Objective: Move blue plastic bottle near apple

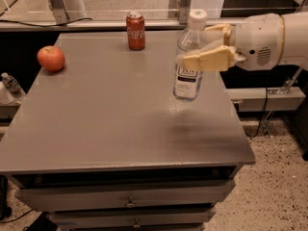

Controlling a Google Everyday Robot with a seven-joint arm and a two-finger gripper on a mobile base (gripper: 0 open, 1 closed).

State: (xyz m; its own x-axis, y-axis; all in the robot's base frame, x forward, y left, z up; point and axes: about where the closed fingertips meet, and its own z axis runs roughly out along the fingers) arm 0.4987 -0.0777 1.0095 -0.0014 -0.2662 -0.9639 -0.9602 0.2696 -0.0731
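Grey table, speckled floor; apple (far left) and can on top. Gripper at right, jaws pinching the blue plastic bottle clear of the surface.

A flat grey metal table stood with a red Coca-Cola can upright near its far edge. Grey drawers with small knobs sat under the table's front edge. A small clear bottle lay beyond its left edge, and a black cable hung to its right over speckled floor. The gripper, clamped on the blue plastic bottle, hung above the table's right side.
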